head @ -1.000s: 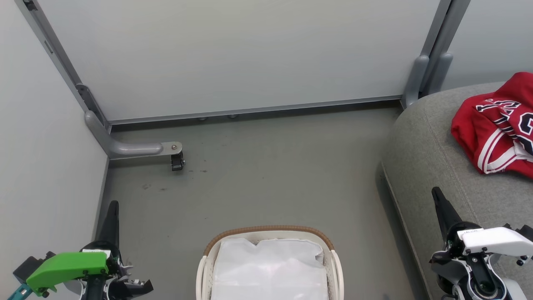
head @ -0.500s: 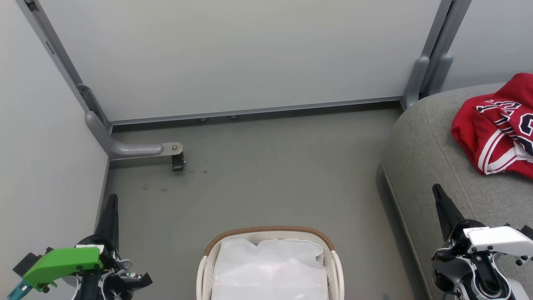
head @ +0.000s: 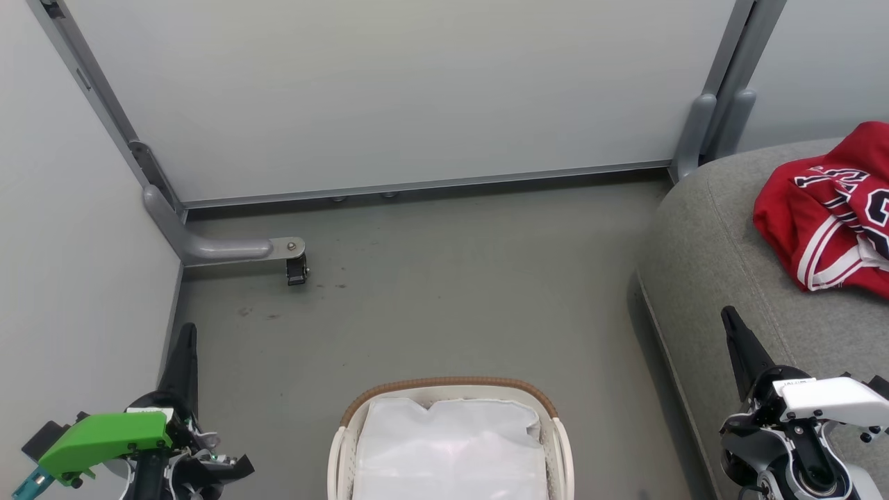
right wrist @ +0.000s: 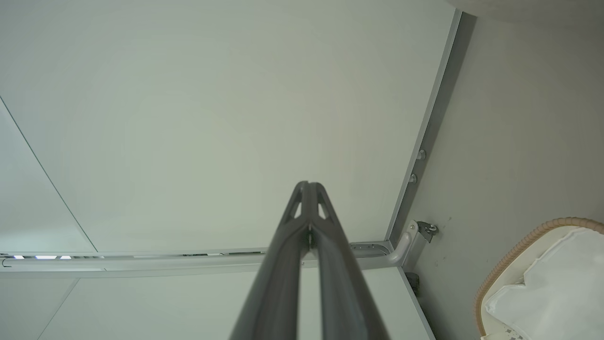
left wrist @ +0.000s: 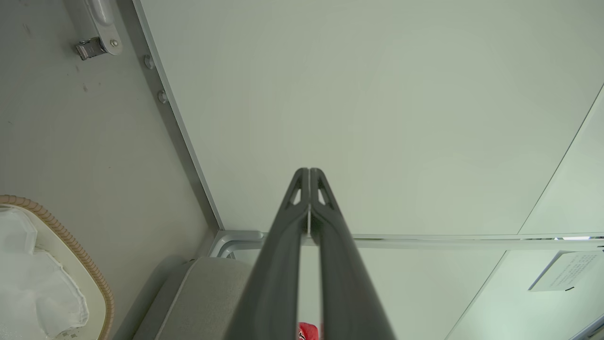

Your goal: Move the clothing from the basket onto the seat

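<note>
- Lying bunched on the grey seat (head: 708, 264) at about 3 o'clock in the head view, the red clothing (head: 826, 208) is already out of the basket (head: 444, 383). It sits well in from the cushion's rounded edge, so I judge it unlikely to slide off.
- The basket stands on the floor (head: 451, 278) at 6 o'clock, close under the robot, where either arm could reach down into it. Inside it the white liner sheet (head: 448, 444) shows with no red cloth on top. The basket's near part is cut off by the picture's edge.
- The left jaws sit at 8 o'clock and the right jaws at 4 o'clock, both pointing toward 12 and flanking the basket. This looks to me like a resting pose rather than a reach.
- Both pairs of jaws are pressed together and hold nothing; each wrist view shows the two dark fingers meeting at the tips against the pale wall.
- From the tip of the right jaws the clothing lies at about 1 o'clock, apart from them, with bare cushion between.
- From the left jaws it lies at about 3 o'clock, well apart, across the floor and the seat.
- In the left wrist view a scrap of red (left wrist: 307, 330) peeks out at 6 o'clock between the fingers, far off on the seat and not gripped.
- By my reading the move is done, unless something lies hidden under the liner.
</note>
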`<state>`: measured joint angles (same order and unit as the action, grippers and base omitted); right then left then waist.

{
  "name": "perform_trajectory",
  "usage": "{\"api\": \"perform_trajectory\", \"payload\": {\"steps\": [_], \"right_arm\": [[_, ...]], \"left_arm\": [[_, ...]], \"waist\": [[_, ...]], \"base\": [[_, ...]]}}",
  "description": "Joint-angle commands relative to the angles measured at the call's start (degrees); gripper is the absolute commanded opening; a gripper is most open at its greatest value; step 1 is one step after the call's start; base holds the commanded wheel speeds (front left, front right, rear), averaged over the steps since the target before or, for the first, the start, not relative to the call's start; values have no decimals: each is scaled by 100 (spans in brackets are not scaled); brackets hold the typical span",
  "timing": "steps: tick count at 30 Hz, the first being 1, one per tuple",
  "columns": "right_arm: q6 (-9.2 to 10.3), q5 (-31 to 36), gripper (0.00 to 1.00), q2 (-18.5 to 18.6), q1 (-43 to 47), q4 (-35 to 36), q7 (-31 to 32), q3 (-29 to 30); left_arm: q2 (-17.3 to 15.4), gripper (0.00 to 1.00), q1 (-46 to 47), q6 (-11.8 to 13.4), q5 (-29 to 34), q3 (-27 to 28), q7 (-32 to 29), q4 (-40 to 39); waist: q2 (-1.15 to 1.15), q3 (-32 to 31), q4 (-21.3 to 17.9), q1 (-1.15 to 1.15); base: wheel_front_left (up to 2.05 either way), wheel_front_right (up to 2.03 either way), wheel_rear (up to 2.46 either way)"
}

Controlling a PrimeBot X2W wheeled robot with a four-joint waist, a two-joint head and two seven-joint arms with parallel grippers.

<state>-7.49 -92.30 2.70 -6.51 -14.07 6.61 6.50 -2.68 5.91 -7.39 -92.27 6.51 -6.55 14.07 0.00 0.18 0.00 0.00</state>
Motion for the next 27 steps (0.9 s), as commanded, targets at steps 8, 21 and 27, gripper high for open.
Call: {"api": "perform_trajectory", "payload": {"steps": [8,21,27], "right_arm": [[0,-21,0,34,58,22,8,14],[0,-21,0,34,58,22,8,12],[0,-21,0,34,58,22,8,12]], "left_arm": [[-38,0,67,-18,-23,13,-19,-8],[-38,0,67,-18,-24,12,-18,-8],[-38,0,67,-18,-24,12,-18,-8]], "waist": [[0,0,0,0],[0,0,0,0],[0,0,0,0]], "base": [[0,0,0],[0,0,0],[0,0,0]]}}
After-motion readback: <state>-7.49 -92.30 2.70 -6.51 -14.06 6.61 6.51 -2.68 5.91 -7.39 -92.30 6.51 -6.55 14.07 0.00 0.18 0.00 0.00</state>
